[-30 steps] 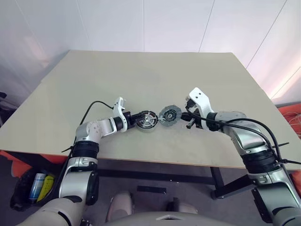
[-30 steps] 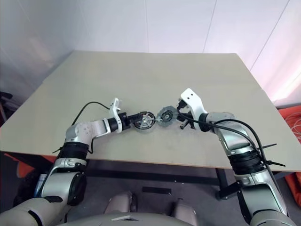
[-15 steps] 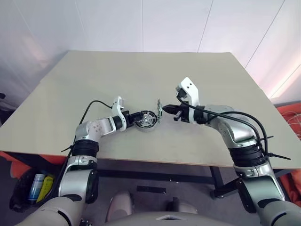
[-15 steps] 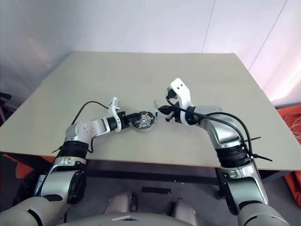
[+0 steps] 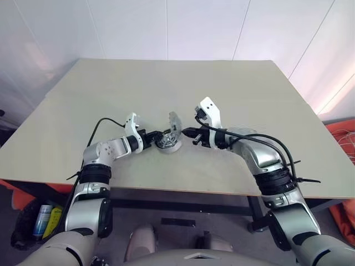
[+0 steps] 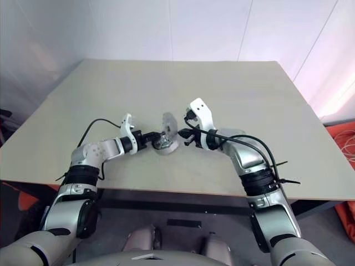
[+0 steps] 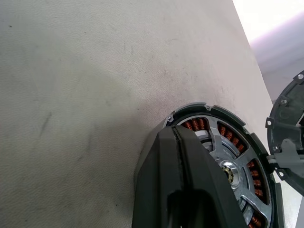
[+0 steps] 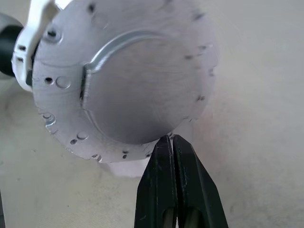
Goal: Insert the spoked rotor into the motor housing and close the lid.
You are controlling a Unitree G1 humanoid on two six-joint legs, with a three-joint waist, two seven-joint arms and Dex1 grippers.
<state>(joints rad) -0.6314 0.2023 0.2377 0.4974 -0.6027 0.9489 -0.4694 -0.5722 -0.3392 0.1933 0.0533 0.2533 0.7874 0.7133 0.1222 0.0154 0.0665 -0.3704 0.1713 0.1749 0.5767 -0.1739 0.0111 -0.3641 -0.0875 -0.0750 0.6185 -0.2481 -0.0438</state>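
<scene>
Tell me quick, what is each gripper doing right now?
Left gripper: shut on the motor housing.
Right gripper: shut and empty, its tips pushing the lid, which is tilted over the housing.

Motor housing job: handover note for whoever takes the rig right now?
Left gripper: shut on the rim of the motor housing, steadying it on the table.
Right gripper: shut and empty, its tips against the outside of the lid, which is tilted above the housing, not seated.
Done: spoked rotor sits inside the housing, copper windings showing between its spokes.
Left: lower the lid flat onto the housing, close it, release.
</scene>
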